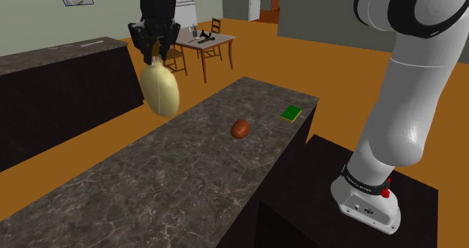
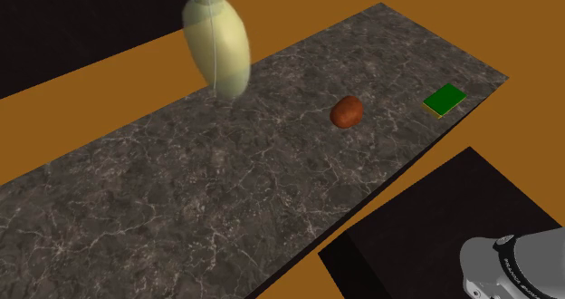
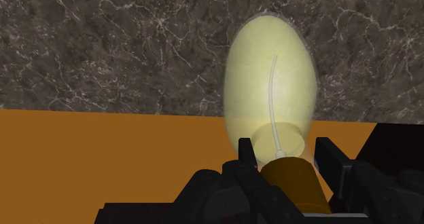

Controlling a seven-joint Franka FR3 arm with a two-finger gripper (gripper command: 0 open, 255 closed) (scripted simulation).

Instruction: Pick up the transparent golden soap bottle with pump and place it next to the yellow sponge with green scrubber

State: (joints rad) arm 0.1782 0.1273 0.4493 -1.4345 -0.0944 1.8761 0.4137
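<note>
A pale yellow, see-through egg-shaped soap bottle (image 1: 160, 89) hangs in the air above the far edge of the dark marble counter (image 1: 150, 186), tilted a little. My black gripper (image 1: 155, 49) is shut on its brown pump neck from above. The same bottle (image 2: 217, 48) hangs over the counter's far side in the second exterior view. Looking along the hand, the bottle (image 3: 270, 87) extends away from the fingers (image 3: 246, 153), which clasp its golden-brown cap. The sponge (image 1: 291, 113) lies green side up near the counter's right end, also seen as a green sponge (image 2: 445, 100) with a yellow edge.
A brown rounded object (image 1: 240, 128) lies on the counter between the bottle and the sponge, the same brown lump (image 2: 346, 111). A second dark counter (image 1: 60, 96) stands behind. A table with chairs (image 1: 203, 43) is far back. The black stand (image 1: 376, 201) sits at lower right.
</note>
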